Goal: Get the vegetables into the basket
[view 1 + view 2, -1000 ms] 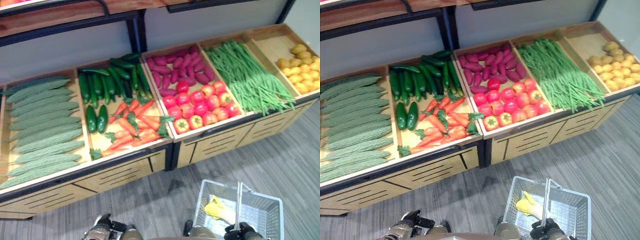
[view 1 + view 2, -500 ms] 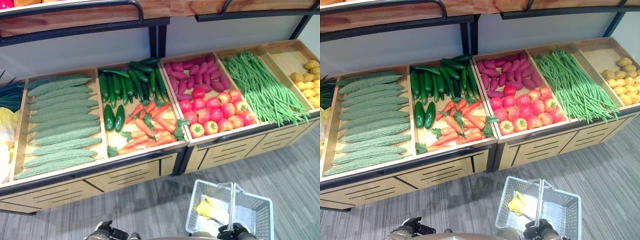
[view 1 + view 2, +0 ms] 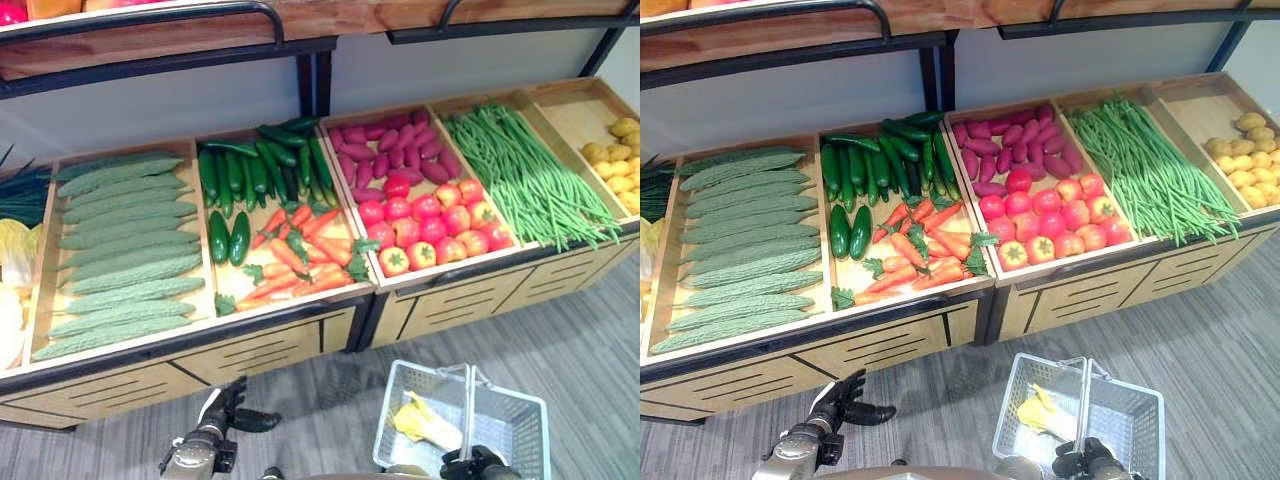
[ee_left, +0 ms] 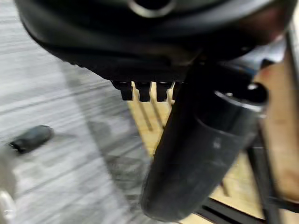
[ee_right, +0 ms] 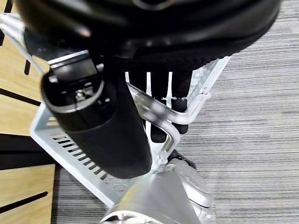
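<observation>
Many vegetables are lying in the wooden bins of the stand [image 3: 300,345]: bumpy green gourds [image 3: 125,250] at the left, then dark cucumbers [image 3: 255,170] above carrots [image 3: 295,260], then purple sweet potatoes [image 3: 395,155] above red tomatoes [image 3: 425,225], then long green beans [image 3: 525,180], and yellow potatoes [image 3: 620,165] at the far right. The basket [image 3: 515,425] is hanging low over the grey floor [image 3: 590,330], in front of the tomato bin, and a yellow-white leafy vegetable [image 3: 425,425] is lying inside it. The right hand [image 5: 163,100] is curling its fingers around the basket's metal handle [image 3: 467,410] and holding it up. The left hand [image 3: 232,408] is reaching toward the front of the stand, below the carrots, with its fingers spread loosely and nothing in them.
</observation>
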Robot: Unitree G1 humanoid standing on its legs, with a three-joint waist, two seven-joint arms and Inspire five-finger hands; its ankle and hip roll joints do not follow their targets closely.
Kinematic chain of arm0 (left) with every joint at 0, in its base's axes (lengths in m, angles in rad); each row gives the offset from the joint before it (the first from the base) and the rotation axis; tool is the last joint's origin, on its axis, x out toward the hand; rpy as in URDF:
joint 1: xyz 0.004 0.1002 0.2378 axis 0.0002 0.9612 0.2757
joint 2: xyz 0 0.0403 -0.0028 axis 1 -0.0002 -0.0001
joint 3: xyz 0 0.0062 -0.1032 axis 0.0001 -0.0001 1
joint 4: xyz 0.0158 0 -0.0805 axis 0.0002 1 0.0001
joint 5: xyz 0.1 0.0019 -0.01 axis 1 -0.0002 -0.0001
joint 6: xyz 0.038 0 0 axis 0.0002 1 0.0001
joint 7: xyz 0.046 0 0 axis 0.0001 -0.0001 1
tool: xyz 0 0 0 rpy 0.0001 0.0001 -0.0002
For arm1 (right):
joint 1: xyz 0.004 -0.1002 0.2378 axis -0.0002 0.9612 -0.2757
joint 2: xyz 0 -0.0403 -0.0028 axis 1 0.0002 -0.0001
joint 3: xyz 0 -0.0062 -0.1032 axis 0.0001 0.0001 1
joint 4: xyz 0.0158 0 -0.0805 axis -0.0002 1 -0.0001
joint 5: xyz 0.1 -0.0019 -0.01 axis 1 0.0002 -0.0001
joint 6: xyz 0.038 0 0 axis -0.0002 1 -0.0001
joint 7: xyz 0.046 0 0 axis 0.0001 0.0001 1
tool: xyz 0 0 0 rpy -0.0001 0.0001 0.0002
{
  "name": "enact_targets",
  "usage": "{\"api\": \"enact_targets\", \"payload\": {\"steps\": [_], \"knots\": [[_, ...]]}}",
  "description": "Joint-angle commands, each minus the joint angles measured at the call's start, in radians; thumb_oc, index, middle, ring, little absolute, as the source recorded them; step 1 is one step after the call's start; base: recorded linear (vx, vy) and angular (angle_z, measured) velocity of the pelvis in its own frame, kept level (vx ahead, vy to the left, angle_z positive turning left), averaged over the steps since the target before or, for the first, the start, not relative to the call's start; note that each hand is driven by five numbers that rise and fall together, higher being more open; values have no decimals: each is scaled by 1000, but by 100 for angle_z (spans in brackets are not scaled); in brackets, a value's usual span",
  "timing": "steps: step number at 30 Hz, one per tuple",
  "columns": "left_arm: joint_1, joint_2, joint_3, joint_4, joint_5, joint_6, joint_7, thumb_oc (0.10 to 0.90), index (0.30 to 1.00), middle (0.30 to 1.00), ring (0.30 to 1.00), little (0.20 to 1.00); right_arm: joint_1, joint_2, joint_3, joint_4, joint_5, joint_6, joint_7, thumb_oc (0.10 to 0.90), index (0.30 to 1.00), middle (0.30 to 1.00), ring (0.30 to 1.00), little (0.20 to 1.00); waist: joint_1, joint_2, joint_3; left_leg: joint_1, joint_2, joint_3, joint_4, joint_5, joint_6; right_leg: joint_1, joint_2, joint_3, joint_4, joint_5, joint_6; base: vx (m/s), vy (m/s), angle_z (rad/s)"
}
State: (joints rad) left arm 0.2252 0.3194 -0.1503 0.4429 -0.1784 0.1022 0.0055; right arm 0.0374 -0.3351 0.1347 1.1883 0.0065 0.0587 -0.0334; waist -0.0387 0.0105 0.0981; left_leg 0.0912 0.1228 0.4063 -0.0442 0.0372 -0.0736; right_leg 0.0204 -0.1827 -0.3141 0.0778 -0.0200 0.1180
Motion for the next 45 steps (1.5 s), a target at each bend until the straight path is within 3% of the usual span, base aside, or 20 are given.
{"api": "enact_targets", "payload": {"steps": [1,2,14,28,37,45], "knots": [[14,39,71,-138,-17,-34,-26,900,1000,1000,1000,1000,-3,-53,16,39,-48,10,12,400,300,300,300,300,17,-21,16,35,10,-19,-34,26,-35,-37,-8,33,-51,110,37,0,0,0],[50,50,94,-221,-5,-35,-37,900,1000,1000,1000,1000,2,-56,8,35,-50,10,18,400,300,300,300,300,23,-20,19,36,11,-19,-30,25,-33,-38,-8,32,-47,108,37,0,0,0],[109,76,197,-550,-63,-46,-21,900,1000,1000,1000,1000,14,-41,5,49,-38,12,28,400,300,300,300,300,41,-13,17,51,17,-36,-26,19,-35,-8,1,17,-55,92,30,-2,-9,4],[51,105,270,-762,-87,-108,60,900,1000,1000,1000,1000,10,-27,20,76,-24,-6,7,400,300,300,300,300,46,-1,12,68,17,-42,-29,11,-37,14,8,18,-65,86,27,0,0,0],[-122,237,315,-689,98,-139,132,900,1000,1000,1000,1000,-5,-26,40,81,-26,-25,-2,400,300,300,300,300,22,13,-5,89,16,-28,-34,7,-43,21,16,35,-72,89,26,7,2,-2],[-326,410,229,-518,320,-147,180,900,1000,1000,1000,1000,13,-23,68,89,-32,-42,-11,400,300,300,300,300,-35,32,-18,116,14,8,-40,-7,-52,19,27,75,-81,93,34,23,14,-12]]}}
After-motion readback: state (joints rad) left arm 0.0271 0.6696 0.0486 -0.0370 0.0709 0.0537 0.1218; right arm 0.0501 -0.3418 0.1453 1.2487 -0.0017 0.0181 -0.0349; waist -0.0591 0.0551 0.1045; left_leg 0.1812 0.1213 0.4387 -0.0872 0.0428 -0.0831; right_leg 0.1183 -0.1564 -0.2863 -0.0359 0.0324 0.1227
